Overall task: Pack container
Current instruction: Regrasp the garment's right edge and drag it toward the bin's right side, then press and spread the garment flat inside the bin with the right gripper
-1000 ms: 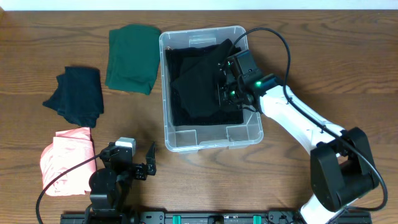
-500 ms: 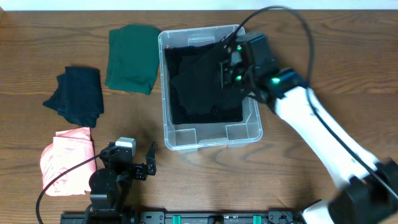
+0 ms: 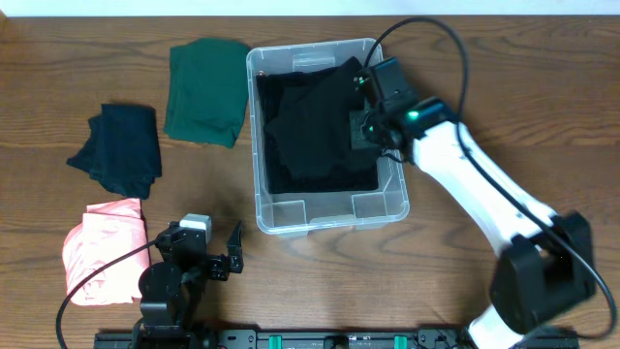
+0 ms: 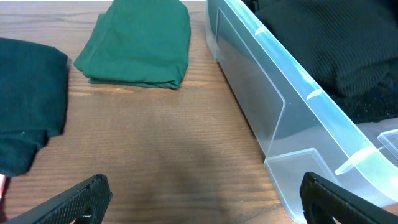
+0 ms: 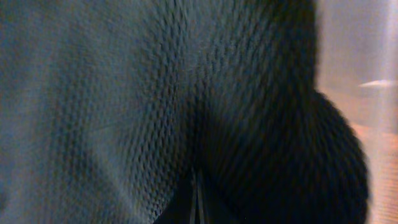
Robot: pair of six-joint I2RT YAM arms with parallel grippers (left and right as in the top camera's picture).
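Overhead: shows the right hand (image 3: 363, 121) back at the right wall of the container (image 3: 329, 229) after a blurred, higher swing half a second ago. Places it over the black garment (image 3: 305, 131) spread inside. Puts the container mid-surface (image 3: 484, 58), with the green garment (image 3: 203, 92), navy garment (image 3: 121, 147) and pink garment (image 3: 102, 250) outside to its left. Suggests one piece packed, three to go.

Left wrist: shows the left hand (image 4: 205, 198) with fingers wide apart, gripping nothing, low beside the container's near corner.

Right wrist: fills with dark knit, close up. Shows the fingers shut, but cannot tell whether clamped on the cloth.
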